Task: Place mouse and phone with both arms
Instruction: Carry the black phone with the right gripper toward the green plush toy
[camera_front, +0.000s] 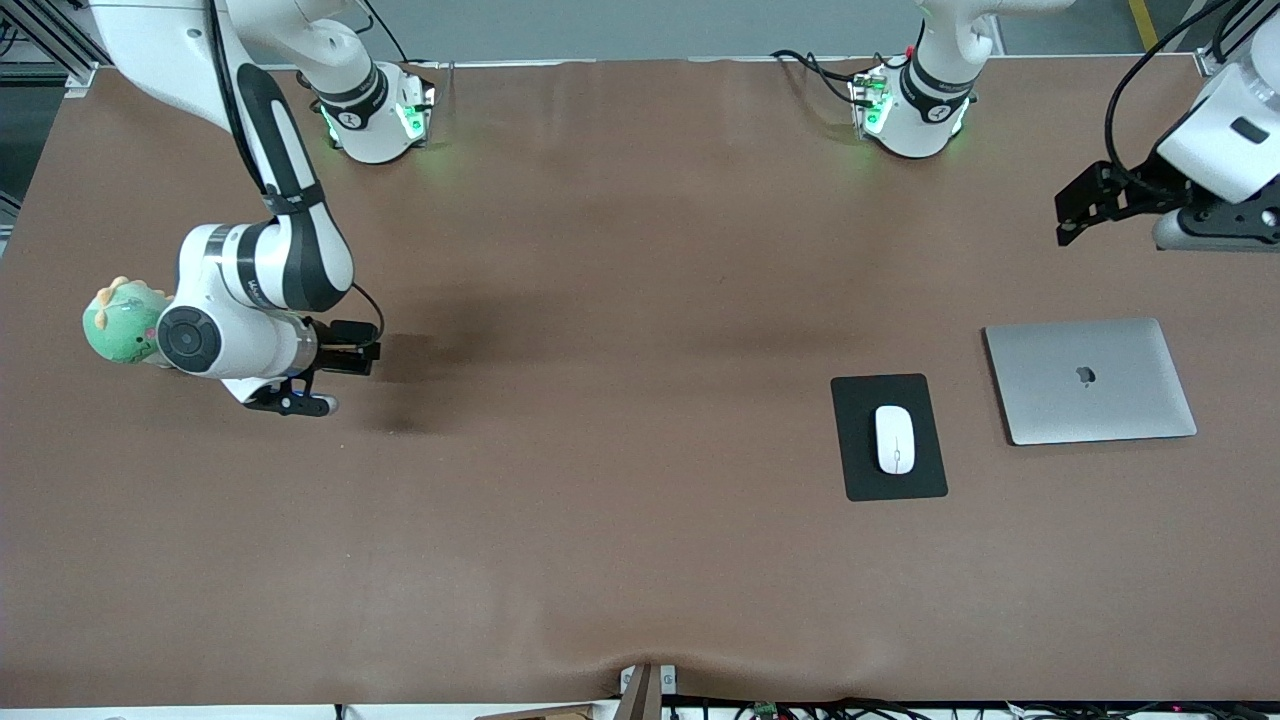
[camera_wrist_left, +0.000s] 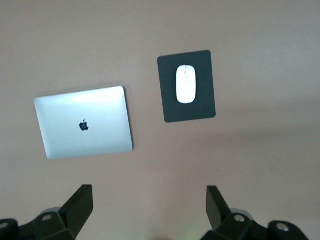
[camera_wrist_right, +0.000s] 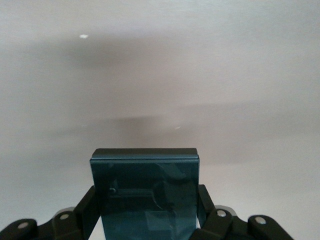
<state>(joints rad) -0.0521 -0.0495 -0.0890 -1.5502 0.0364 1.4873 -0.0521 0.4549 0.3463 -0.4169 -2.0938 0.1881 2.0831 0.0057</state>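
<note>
The mouse (camera_front: 894, 438) lies nearest the front camera of all the things, on a black mouse pad (camera_front: 888, 481) toward the left arm's end of the brown worktop (camera_front: 600, 520). Just beside the pad, closer still to that end and a little farther from the camera, rests a shut silver laptop (camera_front: 1090, 380). The left wrist view shows mouse (camera_wrist_left: 185, 84), pad (camera_wrist_left: 186, 111) and laptop (camera_wrist_left: 83, 128) together from above, framed by the left gripper's (camera_wrist_left: 150, 202) widely parted jaws with nothing between them. In the front view that left gripper (camera_front: 1085, 205) hangs over bare worktop farther from the camera than the laptop. Only the right wrist view shows the phone (camera_wrist_right: 145, 192), clamped between the right gripper's (camera_wrist_right: 145, 210) jaws. In the front view the right gripper (camera_front: 340, 358) is over the right arm's end, its own arm partly hiding a green plush toy (camera_front: 120, 320).
</note>
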